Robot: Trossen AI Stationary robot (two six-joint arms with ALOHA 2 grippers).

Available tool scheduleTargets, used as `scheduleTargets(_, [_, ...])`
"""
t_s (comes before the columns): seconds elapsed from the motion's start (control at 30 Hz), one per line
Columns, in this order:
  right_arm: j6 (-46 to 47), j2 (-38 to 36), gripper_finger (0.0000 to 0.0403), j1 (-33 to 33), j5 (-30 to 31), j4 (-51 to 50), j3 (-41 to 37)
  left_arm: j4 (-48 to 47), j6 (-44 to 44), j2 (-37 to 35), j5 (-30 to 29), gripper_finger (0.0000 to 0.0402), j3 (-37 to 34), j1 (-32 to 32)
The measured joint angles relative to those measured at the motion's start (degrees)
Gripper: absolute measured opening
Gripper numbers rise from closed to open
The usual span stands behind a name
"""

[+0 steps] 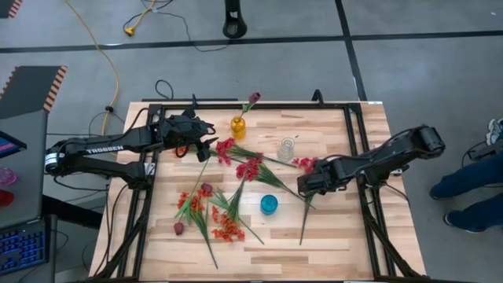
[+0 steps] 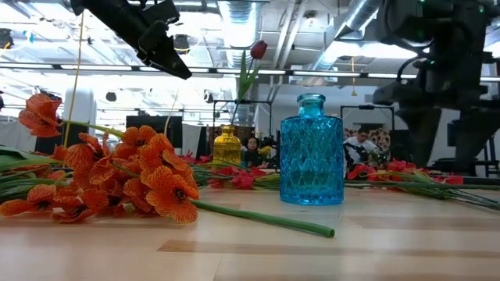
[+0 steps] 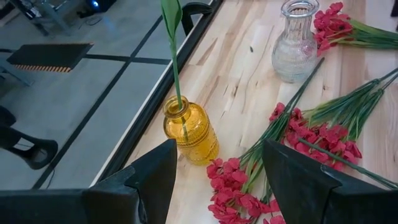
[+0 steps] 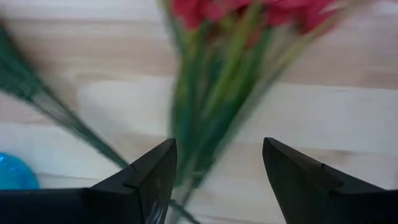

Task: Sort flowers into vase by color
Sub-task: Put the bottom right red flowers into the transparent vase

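Note:
My left gripper (image 1: 207, 146) is open and raised above the table, just left of a crimson-pink spray (image 1: 225, 149); its blooms (image 3: 233, 186) show between the fingers. Beyond it stands a yellow vase (image 3: 189, 132) with one maroon tulip (image 1: 253, 98) stuck in its neck. My right gripper (image 1: 302, 185) is open over the green stems (image 4: 211, 118) of another crimson-pink spray (image 1: 305, 163) lying on the table, one finger on each side. Orange-red sprays (image 1: 228, 228) and maroon buds (image 1: 178, 228) lie on the near left of the table.
A clear glass vase (image 1: 286, 148) stands between the two grippers, and a blue vase (image 1: 269, 204) stands nearer the front, left of my right gripper. More crimson-pink sprays (image 1: 250, 168) cross the table's middle. A person's legs (image 1: 471, 185) are beyond the right edge.

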Motion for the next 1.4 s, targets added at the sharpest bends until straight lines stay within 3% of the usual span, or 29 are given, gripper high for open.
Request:
scheduleTargets(0.6, [-2.18,9.69,0.0265,-0.15,0.15,7.35,-0.07,0.04,-0.35,0.00,0.27,0.0224,0.00,-0.02])
scheduleTargets(1.1, [-2.91,10.52,0.0264,-0.08,0.12,7.80,-0.08,0.04,-0.35,0.02,0.26,0.0224,0.00,-0.02])
scheduleTargets(1.23, [-2.89,10.54,0.0243,-0.08,0.06,7.38,-0.10,0.04,-0.35,0.02,0.26,0.0224,0.00,0.00])
scheduleTargets(1.4, [-3.05,10.56,0.0180,-0.08,-1.19,6.41,-0.14,0.04,-0.35,0.02,0.26,0.0224,0.00,-0.02])
